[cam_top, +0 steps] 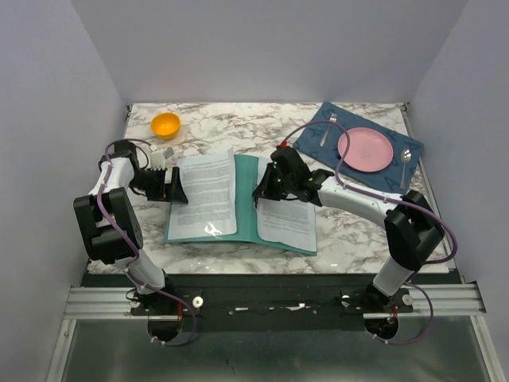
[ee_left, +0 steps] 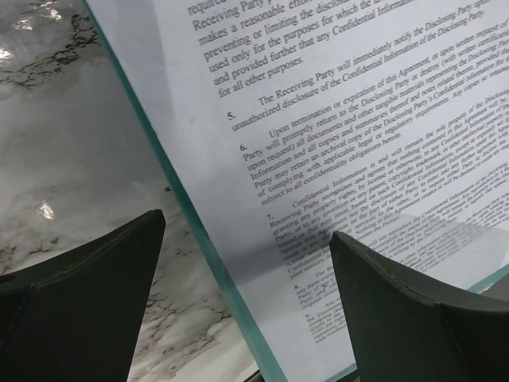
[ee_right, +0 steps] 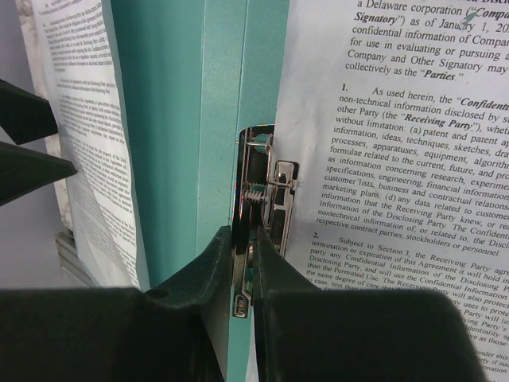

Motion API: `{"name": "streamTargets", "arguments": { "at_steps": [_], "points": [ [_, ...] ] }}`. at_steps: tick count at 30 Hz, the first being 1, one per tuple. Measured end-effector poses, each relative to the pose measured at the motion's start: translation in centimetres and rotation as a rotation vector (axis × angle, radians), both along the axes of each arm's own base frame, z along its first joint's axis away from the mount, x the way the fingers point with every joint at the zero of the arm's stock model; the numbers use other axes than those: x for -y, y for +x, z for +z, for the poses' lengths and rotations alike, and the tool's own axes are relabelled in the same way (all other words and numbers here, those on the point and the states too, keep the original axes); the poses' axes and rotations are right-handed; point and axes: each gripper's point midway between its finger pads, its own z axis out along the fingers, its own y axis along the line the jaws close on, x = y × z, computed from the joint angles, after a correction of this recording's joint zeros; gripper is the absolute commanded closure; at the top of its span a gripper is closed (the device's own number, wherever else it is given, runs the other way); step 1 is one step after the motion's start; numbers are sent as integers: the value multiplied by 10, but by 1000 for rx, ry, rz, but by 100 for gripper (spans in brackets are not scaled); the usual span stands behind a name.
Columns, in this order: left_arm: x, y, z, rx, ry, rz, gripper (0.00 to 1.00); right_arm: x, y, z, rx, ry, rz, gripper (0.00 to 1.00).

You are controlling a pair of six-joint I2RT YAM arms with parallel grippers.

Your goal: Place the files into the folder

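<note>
The teal folder (cam_top: 248, 199) lies open in the middle of the marble table. One of the files (cam_top: 205, 195) rests on its left half, its top edge lifted. Another sheet (cam_top: 286, 219) covers the right half. My right gripper (cam_top: 266, 191) sits over the spine. In the right wrist view it (ee_right: 245, 259) is shut on the lever of the folder's metal clip (ee_right: 262, 183), beside the teal spine (ee_right: 171, 143). My left gripper (cam_top: 171, 187) stands open at the folder's left edge. In the left wrist view its fingers (ee_left: 87, 302) straddle the teal edge (ee_left: 199, 239) and the printed sheet (ee_left: 334, 119).
An orange bowl (cam_top: 165, 124) stands at the back left. A dark blue placemat (cam_top: 358, 118) at the back right carries a pink plate (cam_top: 365, 149), a fork (cam_top: 329, 127) and a spoon (cam_top: 406, 163). Grey walls close in the table on three sides.
</note>
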Motion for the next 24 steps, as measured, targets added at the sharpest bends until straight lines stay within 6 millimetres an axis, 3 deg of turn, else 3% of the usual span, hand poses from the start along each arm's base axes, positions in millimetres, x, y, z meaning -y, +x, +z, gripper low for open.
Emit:
{"name": "streamTargets", "arguments": {
  "at_steps": [12,24],
  "points": [
    [12,-3,19,17,-90,15,1,-3,1,-2,1,11,3,99],
    [15,-7,28,3,-108,46,8,-2,-1,-49,-62,-71,29,99]
  ]
}}
